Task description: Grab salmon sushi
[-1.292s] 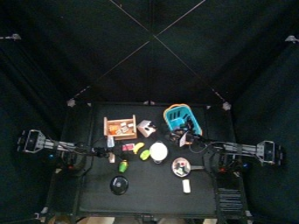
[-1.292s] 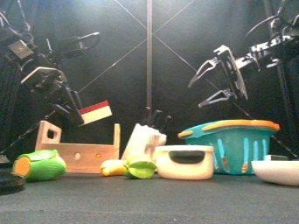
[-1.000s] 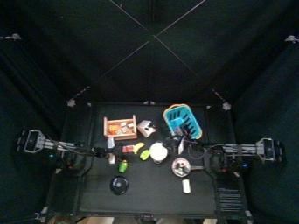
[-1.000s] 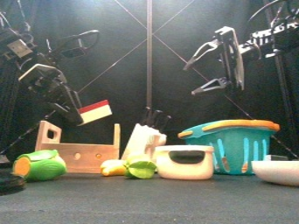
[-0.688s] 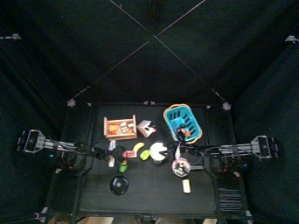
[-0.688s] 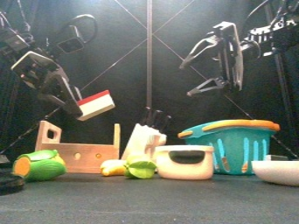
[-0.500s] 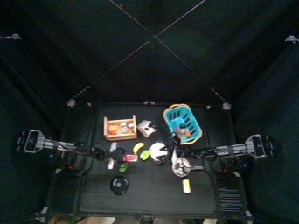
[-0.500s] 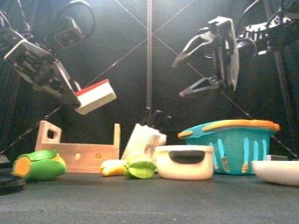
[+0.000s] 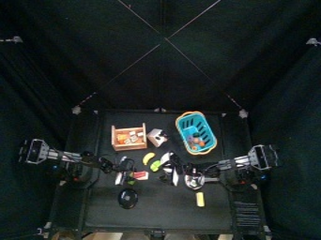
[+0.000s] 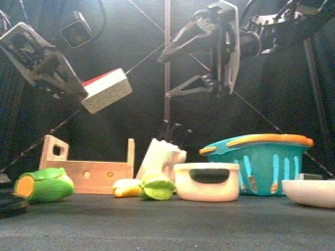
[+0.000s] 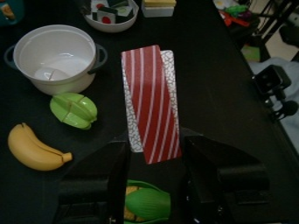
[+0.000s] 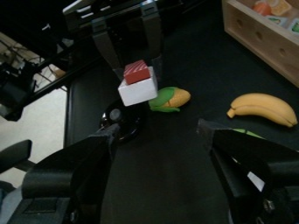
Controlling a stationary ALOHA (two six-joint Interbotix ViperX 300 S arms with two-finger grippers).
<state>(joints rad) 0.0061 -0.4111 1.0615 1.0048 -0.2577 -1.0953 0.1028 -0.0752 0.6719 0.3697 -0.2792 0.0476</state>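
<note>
The salmon sushi point(image 10: 108, 88) is a white block with a red-and-white striped top. It hangs high above the table's left side, tilted, with my left gripper point(image 10: 92, 90) shut on it. In the left wrist view the sushi point(image 11: 152, 103) stands up between the two jaws of that gripper point(image 11: 158, 144). From the right wrist view I see the sushi point(image 12: 136, 81) held in the other arm's jaws. My right gripper point(image 10: 186, 57) hangs high near the middle, open and holding nothing, to the right of the sushi; its jaws point(image 12: 162, 136) stand wide apart.
On the table stand a wooden crate point(image 10: 85, 172), a white knife block point(image 10: 160, 157), a white pot point(image 10: 207, 182), a teal basket point(image 10: 258, 157) and a white bowl point(image 10: 311, 191). A banana point(image 11: 35, 147), a green star fruit point(image 11: 73, 109) and a green vegetable point(image 10: 46, 183) lie near the front.
The left gripper has lifted the sushi higher and a little toward the middle. The right arm has swung to the left, its jaws staying open.
</note>
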